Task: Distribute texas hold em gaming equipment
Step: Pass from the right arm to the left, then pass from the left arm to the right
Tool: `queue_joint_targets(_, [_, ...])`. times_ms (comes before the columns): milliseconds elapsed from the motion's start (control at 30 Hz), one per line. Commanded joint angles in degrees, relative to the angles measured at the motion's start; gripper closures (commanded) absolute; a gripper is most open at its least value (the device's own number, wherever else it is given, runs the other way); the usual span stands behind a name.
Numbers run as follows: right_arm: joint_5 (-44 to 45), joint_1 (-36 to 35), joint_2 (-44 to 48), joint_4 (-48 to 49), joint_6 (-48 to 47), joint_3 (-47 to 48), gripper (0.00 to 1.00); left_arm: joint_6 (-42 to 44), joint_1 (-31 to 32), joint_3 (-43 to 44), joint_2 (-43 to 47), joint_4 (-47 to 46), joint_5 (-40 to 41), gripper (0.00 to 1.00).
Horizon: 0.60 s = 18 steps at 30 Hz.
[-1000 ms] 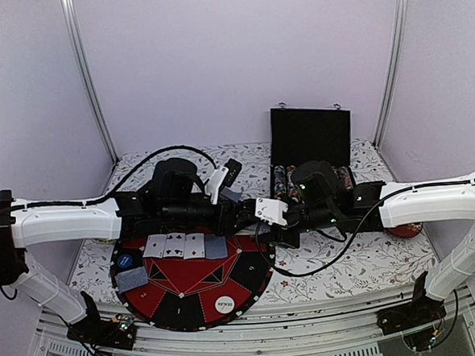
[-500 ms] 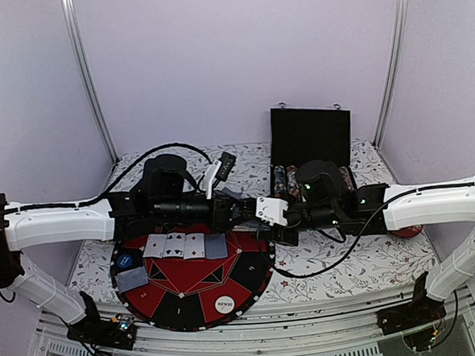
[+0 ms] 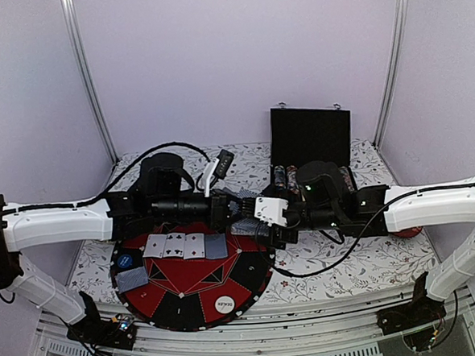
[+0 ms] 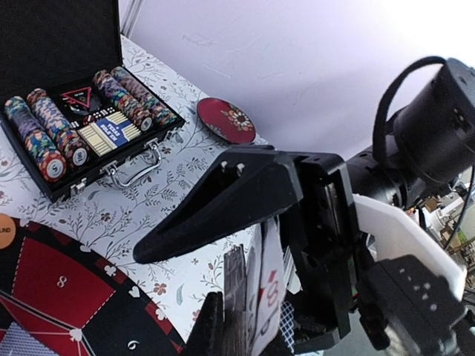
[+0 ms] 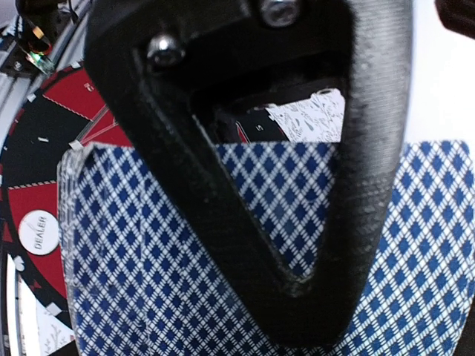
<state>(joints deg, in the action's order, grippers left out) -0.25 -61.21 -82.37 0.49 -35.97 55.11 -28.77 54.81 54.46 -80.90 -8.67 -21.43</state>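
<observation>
My right gripper (image 3: 262, 225) is shut on a deck of playing cards (image 5: 185, 259) with blue diamond backs; one finger (image 5: 297, 222) lies across the top card. The deck (image 3: 244, 226) hangs above the far edge of the round red-and-black mat (image 3: 227, 279). My left gripper (image 3: 239, 208) meets it from the left. In the left wrist view its fingers (image 4: 223, 200) stand apart around the cards, one showing a white face with red marks (image 4: 271, 289). Three face-up cards (image 3: 175, 245) and a face-down one (image 3: 216, 246) lie in a row. The DEALER disc (image 3: 224, 303) and a blue disc (image 3: 127, 259) lie on the mat.
An open black case of chip stacks (image 4: 89, 126) stands behind the grippers on the flowered cloth (image 3: 347, 260). A round red coaster (image 4: 226, 120) lies to the right. More face-down cards (image 3: 132, 279) lie at the mat's left. An orange disc (image 4: 4, 230) shows at the left wrist view's edge.
Both grippers have shifted slightly left above the mat's far edge, the left arm drawing back a little. The deck's blue backs now show between them.
</observation>
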Motion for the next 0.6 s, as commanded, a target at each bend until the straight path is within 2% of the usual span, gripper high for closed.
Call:
queue_joint_targets(0, [8.5, -1.6, -1.5, 0.6, -2.8, 1.4, 0.13, 0.1, 0.6, 0.8, 2.0, 2.7, 0.8, 1.0])
queue_joint_targets(100, [10.1, -1.8, -1.0, 0.8, -3.1, 1.1, 0.1, 1.0, 0.5, 1.8, 2.0, 5.8, 2.4, 1.0])
queue_joint_targets(167, [11.8, -2.2, -1.0, 0.4, -4.0, 1.2, 0.0, 1.3, 0.4, 2.2, 1.9, 7.8, 4.2, 1.0])
queue_joint_targets(300, [13.0, -2.9, -1.3, -1.1, -5.9, 2.1, 0.01, 1.5, 0.4, 3.0, 1.2, 9.3, 5.1, 1.0])
queue_joint_targets(567, [4.9, -3.6, -1.4, -3.0, -5.0, 3.5, 0.01, 1.6, 0.4, 3.0, 0.8, 8.3, 5.2, 1.0])
